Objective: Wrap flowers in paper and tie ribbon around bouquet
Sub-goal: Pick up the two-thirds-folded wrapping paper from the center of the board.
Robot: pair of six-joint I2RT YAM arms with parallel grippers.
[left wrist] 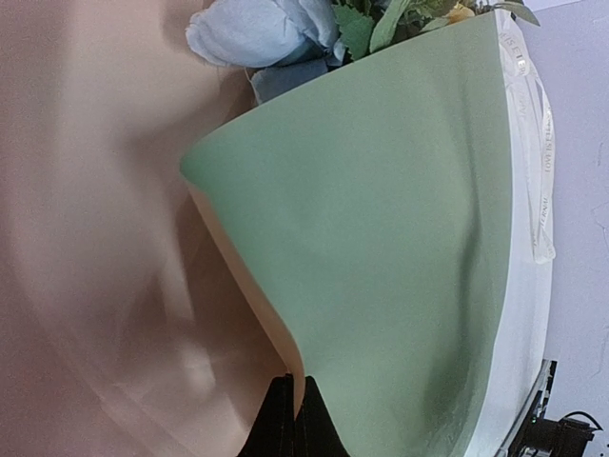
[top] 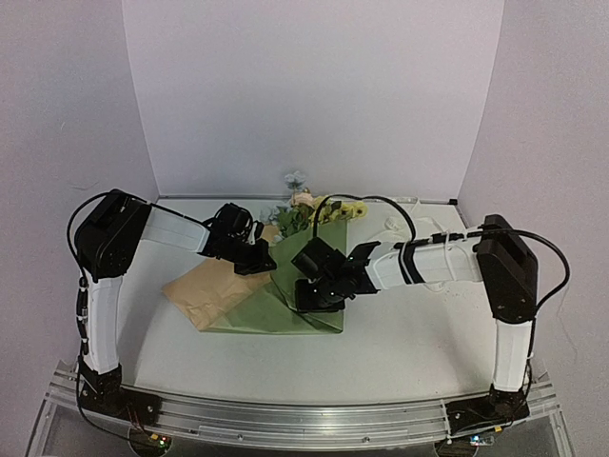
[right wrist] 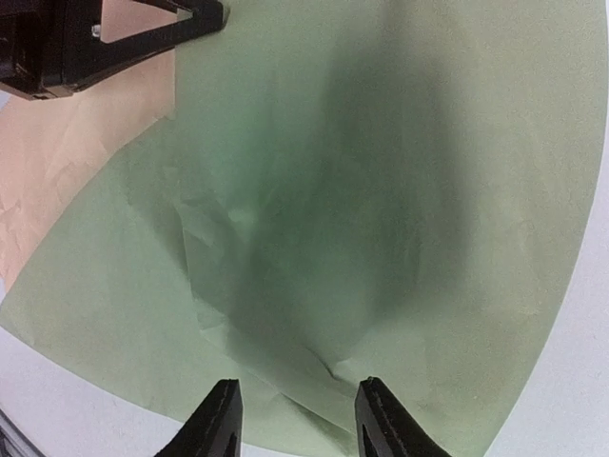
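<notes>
The olive-green paper (top: 285, 303) lies mid-table, one side folded up over the flowers (top: 319, 211), its tan underside (top: 205, 288) showing on the left. My left gripper (left wrist: 297, 383) is shut on the raised paper edge (left wrist: 381, 238) and holds it up over the stems. A grey-blue bloom (left wrist: 262, 33) and green leaves poke out at the fold's top. My right gripper (right wrist: 300, 386) hovers open just above the creased paper (right wrist: 362, 190), nothing between its fingers. The lettered cream ribbon (left wrist: 544, 143) lies beyond the paper's far edge.
White walls enclose the table on three sides. The left gripper's black fingers (right wrist: 143, 33) show at the top left of the right wrist view. A loose white ribbon loop (top: 398, 228) lies near the back right.
</notes>
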